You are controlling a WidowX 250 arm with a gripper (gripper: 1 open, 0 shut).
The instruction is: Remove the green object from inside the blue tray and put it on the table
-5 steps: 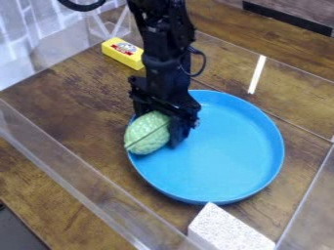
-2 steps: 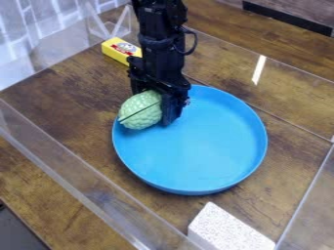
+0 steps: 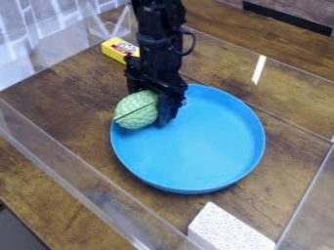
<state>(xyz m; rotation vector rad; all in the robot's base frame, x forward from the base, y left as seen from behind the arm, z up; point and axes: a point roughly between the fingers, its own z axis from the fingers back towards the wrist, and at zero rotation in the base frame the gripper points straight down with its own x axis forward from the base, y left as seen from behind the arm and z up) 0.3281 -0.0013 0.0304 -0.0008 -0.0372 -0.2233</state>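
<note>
A black robotic tool (image 3: pixel 152 101) reaches down from the far side of the scene, its fingers closed on a light green, bumpy toy vegetable, the green object (image 3: pixel 132 111), at the far left part of a round blue tray (image 3: pixel 190 146). The dark fingers press along the vegetable's far and right sides, and a thin dark line runs diagonally across its pale surface. The green object overlaps the tray's left rim in this view; whether its underside touches the plastic cannot be told. Above the grip, the black arm (image 3: pixel 159 29) rises toward the far edge of the frame, dark cabling looped at its top.

The shallow tray spreads to the right and toward the near side, its smooth blue floor in plain sight and its raised rim curving all around. It sits on a dark brown wooden tabletop (image 3: pixel 59 93) with visible grain. Beyond the tray to the far left, a small yellow block (image 3: pixel 120 51) lies near the arm, apart from the tray. A white speckled block (image 3: pixel 229 229) occupies the near right, apart from the tray's near rim. A narrow white strip (image 3: pixel 259 70) marks the wood at far right, and a clear wall (image 3: pixel 53 146) slants along the left side.
</note>
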